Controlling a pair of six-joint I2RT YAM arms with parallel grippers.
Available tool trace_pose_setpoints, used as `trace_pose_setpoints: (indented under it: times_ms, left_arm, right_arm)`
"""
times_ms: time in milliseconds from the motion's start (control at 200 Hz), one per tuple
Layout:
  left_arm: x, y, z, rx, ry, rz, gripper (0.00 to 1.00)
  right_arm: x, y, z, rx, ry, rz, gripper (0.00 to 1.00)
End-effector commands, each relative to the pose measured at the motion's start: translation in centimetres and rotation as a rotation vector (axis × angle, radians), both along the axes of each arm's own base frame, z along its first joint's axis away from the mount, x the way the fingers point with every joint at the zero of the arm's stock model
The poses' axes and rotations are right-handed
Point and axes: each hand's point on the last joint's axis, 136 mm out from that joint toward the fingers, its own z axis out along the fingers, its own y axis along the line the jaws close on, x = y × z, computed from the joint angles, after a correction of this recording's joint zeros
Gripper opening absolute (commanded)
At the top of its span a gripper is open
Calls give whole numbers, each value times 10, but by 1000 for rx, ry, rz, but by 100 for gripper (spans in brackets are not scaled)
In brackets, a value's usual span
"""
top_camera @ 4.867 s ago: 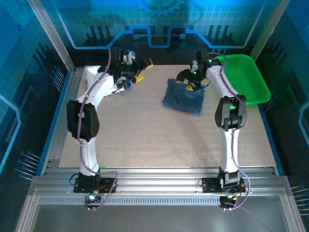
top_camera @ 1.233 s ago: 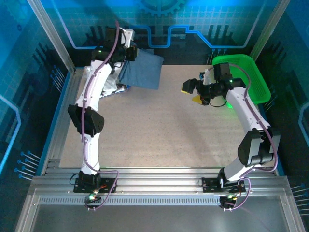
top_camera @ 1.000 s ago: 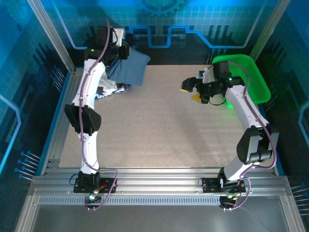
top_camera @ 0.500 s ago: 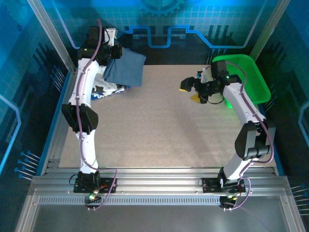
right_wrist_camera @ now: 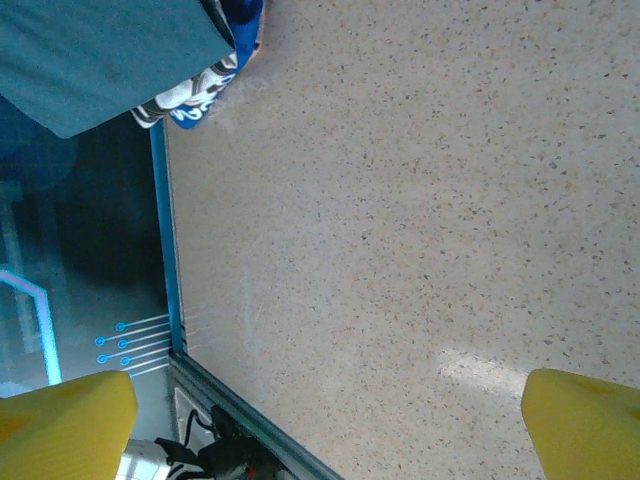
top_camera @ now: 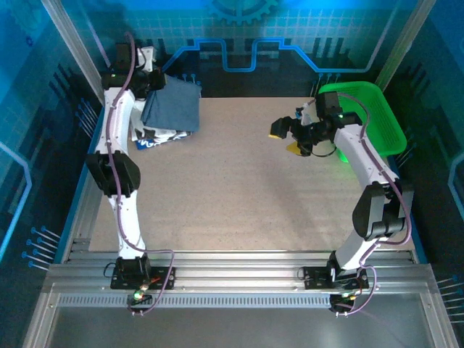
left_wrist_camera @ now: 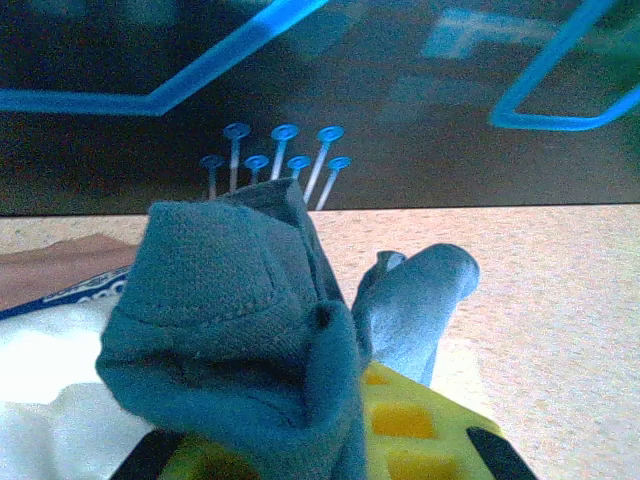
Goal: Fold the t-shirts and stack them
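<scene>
1. Your left fingers (left_wrist_camera: 400, 425) are closed on the dark slate-blue t-shirt (left_wrist_camera: 240, 330). In the left wrist view a bunched fold of it rises from between the yellow pads and covers most of one pad.

2. In the top view that shirt hangs from the left fingers at the far left corner of the table (top_camera: 239, 188). It spreads out as a folded panel below them and on the side towards the right arm.

3. The white printed t-shirt (top_camera: 156, 138) lies on the table under the left fingers, on their near side. The lower edge of the blue shirt overlaps it in the top view. You cannot tell from these views whether the two cloths touch. In the left wrist view white cloth shows to the left of the fingers.

4. Your right fingers (right_wrist_camera: 70, 410) are spread wide and hold nothing. In the right wrist view bare table lies between them.

5. Both shirts are well apart from the right fingers, across the table. In the right wrist view they lie far ahead of the fingertips, at the table's edge.

6. The green mesh basket (top_camera: 370, 116) stands behind the right fingers, close beside the right arm.
</scene>
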Motion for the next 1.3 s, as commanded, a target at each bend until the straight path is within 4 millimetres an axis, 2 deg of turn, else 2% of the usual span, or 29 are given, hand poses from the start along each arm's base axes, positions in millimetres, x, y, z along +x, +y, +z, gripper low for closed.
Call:
trace_pose_setpoints:
  times_ms: [0, 40, 55, 70, 95, 125, 130, 135, 145, 190, 235, 345, 435, 485, 525, 575, 620, 700, 710, 725, 835, 905, 995, 1055, 1191, 1296]
  left_arm:
    - [22, 44, -38, -37, 8, 60, 0]
    - [30, 61, -50, -66, 8, 99, 0]
    - [32, 68, -56, -83, 10, 118, 6]
    - [35, 75, -58, -108, 6, 136, 21]
    - [38, 86, -65, -151, 5, 168, 54]
    - [41, 98, -69, -189, 2, 208, 79]
    - [41, 101, -69, -193, 1, 216, 89]
    - [41, 103, -70, -196, 1, 223, 94]
    - [42, 108, -71, -202, -2, 238, 98]
    - [40, 131, -70, -226, -7, 322, 99]
    - [32, 151, -54, -226, -26, 374, 99]
    - [1, 196, 12, -182, -129, 492, 99]
    - [-29, 221, 63, -220, -219, 545, 99]
    - [-47, 225, 86, -255, -244, 552, 99]
    - [-61, 219, 97, -283, -249, 534, 99]
    - [-78, 204, 106, -305, -248, 509, 99]
    - [-92, 182, 108, -313, -267, 462, 99]
    - [-123, 143, 90, -221, -303, 437, 99]
    - [-127, 139, 95, -207, -327, 434, 99]
    - [-134, 133, 82, -198, -318, 435, 99]
    - [-180, 102, 33, -193, -376, 464, 99]
    - [-200, 87, -15, -112, -356, 466, 99]
    - [-213, 61, -63, 7, -323, 394, 99]
    - [-219, 54, -87, 40, -304, 390, 99]
    - [-227, 50, -115, 40, -319, 391, 99]
    - [-228, 37, -133, 11, -308, 353, 99]
  right_arm:
    - [-15, 1, -8, -28, 48, 3, 100]
    - [-18, 1, -10, -30, 58, 7, 100]
    - [-19, 1, -12, -30, 65, 7, 100]
    - [-20, 1, -12, -31, 69, 9, 100]
    - [-21, 1, -13, -33, 74, 13, 100]
    - [-23, 2, -13, -38, 78, 16, 100]
    - [-24, 2, -13, -39, 78, 18, 100]
    - [-24, 2, -13, -39, 78, 18, 100]
    - [-25, 2, -13, -40, 77, 21, 100]
    - [-27, 2, -10, -55, 71, 30, 100]
    - [-29, -3, -7, -80, 60, 30, 100]
    - [-33, -15, 1, -105, 23, 20, 100]
    - [-36, -29, -2, -141, -2, 3, 100]
    - [-37, -42, -7, -183, -11, -13, 100]
    - [-37, -56, -11, -240, -31, -31, 100]
    - [-34, -77, -17, -327, -59, -73, 100]
    - [-30, -96, -20, -390, -100, -122, 100]
    - [-18, -134, -27, -513, -185, -237, 100]
    - [-15, -138, -28, -524, -197, -253, 100]
    - [-14, -145, -30, -541, -213, -278, 100]
    - [3, -182, -39, -649, -366, -445, 100]
    - [12, -199, -48, -713, -467, -531, 100]
    - [19, -196, -67, -749, -582, -486, 100]
    - [20, -196, -74, -774, -628, -485, 100]
    - [17, -207, -78, -801, -701, -552, 100]
    - [16, -201, -65, -797, -810, -542, 100]
